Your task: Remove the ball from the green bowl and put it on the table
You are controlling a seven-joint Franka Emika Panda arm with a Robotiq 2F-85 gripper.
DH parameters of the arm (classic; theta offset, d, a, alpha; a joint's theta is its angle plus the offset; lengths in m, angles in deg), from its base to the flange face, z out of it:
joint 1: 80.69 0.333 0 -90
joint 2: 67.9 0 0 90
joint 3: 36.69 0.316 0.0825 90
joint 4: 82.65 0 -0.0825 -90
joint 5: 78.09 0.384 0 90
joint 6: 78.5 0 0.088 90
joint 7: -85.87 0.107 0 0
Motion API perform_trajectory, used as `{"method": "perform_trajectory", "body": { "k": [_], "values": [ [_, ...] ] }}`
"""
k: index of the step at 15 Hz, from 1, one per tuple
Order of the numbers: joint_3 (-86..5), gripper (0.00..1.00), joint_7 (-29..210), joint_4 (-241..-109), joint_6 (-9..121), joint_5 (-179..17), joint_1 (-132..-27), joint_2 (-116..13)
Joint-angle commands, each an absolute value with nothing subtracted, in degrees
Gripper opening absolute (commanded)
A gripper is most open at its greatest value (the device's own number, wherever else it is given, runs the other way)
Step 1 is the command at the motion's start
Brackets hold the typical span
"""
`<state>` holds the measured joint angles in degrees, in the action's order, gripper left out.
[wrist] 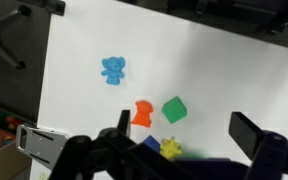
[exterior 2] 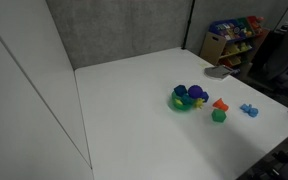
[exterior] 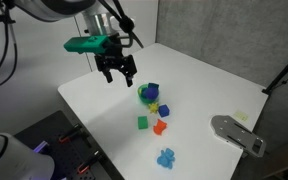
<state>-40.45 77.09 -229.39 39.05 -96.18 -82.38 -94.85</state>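
The green bowl (exterior: 147, 97) stands near the middle of the white table (exterior: 104, 100), with the dark blue-purple ball (exterior: 150, 89) in it. The bowl also shows in an exterior view (exterior 2: 185, 106) with dark blue shapes on top that I cannot tell apart. My gripper (exterior: 117, 72) is open and empty. It hangs above the table, short of the bowl and apart from it. In the wrist view the open fingers (wrist: 184, 128) frame the orange toy, the green and blue blocks and the yellow spiky toy. Only a faint green edge of the bowl (wrist: 189, 155) shows there, and the ball is hidden behind the gripper body.
Beside the bowl lie a yellow spiky toy (wrist: 170, 147), a small blue block (wrist: 149, 143), an orange toy (wrist: 142, 113), a green block (wrist: 174, 109) and a light blue lumpy toy (wrist: 114, 69). A grey object (exterior: 239, 133) sits at the table's edge.
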Motion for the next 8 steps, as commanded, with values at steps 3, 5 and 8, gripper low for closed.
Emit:
{"method": "perform_trajectory", "body": {
  "k": [3, 5, 8],
  "values": [
    [-42.2, 1.00, 77.3, -219.0, 48.2, -88.6, -82.6, -78.2],
    [-42.2, 1.00, 77.3, -214.9, 50.4, -85.1, -82.6, -72.6],
    [-41.6, 1.00, 78.9, -209.2, 53.0, -82.1, -83.0, -65.3]
  ]
}}
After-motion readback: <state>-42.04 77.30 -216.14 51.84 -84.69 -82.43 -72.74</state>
